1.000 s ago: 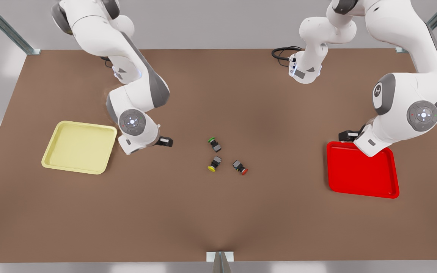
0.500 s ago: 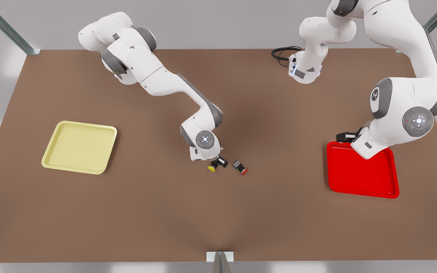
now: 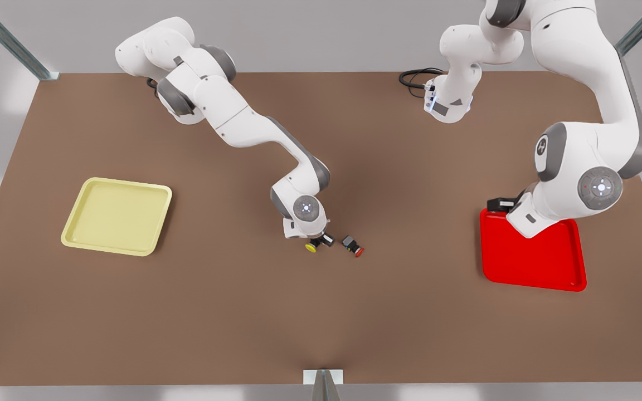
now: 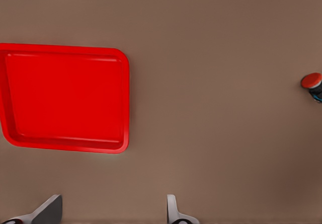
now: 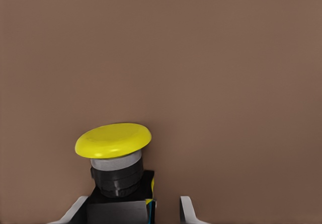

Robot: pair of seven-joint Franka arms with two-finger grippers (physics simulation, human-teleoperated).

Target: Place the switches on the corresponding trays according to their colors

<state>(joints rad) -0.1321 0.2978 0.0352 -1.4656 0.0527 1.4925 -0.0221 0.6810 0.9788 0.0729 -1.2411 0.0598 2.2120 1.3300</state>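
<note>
- The yellow switch [image 3: 312, 247] lies on its side on the brown counter [image 3: 243, 312] near the middle, its cap toward the near edge; the red switch [image 3: 353, 246] lies just beside it on the front view's right, apart from it.
- We see the right claw [image 5: 130, 215] low over the yellow switch, its fingers [image 5: 187, 210] straddling the dark boxy body with a gap showing on one side, so we judge it open around the body and not yet clamped.
- We take the switch for light, rigid plastic. The flat sides of the square body offer the pads a sure seat, while the round cap and ribbed collar would likely let it roll or twist out.
- Being so small and light, it may skid if one finger touches first, so we would centre before closing.
- The left claw [image 4: 113, 211] waits just behind the red tray [image 3: 544, 267], fingers spread and empty.
- The yellow tray [image 3: 78, 236] sits well apart, at the front view's left.
</note>
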